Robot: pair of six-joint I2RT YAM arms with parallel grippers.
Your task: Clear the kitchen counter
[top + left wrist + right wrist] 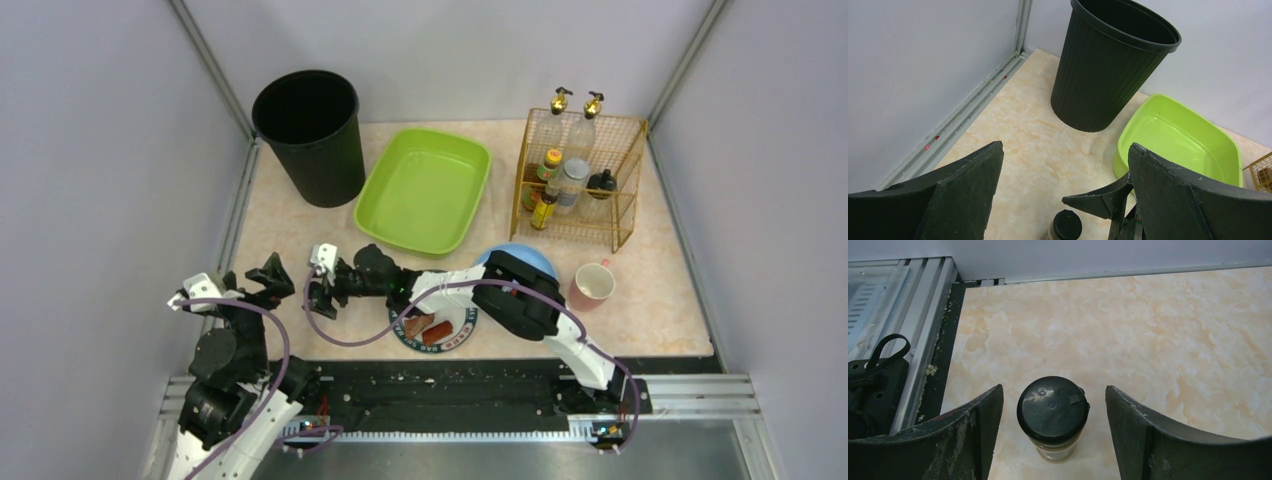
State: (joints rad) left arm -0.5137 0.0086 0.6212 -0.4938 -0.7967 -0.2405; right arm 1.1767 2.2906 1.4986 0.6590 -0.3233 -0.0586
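Note:
The kitchen counter [290,232] is pale marbled stone. On it a small spice jar [1053,412] with a black flip lid stands upright near the front left. My right gripper [1053,388] is open astride the jar, with a gap on each side of the lid. In the top view the right gripper [322,298] reaches far left and hides the jar. My left gripper [270,278] is open and empty just to the left. The left wrist view shows the jar [1067,226] below and ahead of the left gripper [1065,147].
A black bin [310,135] stands at the back left, a green tray [425,188] beside it. A wire rack of bottles [580,180] stands at the back right. A plate with food [435,328], a blue bowl [520,256] and a pink cup [593,285] are front right.

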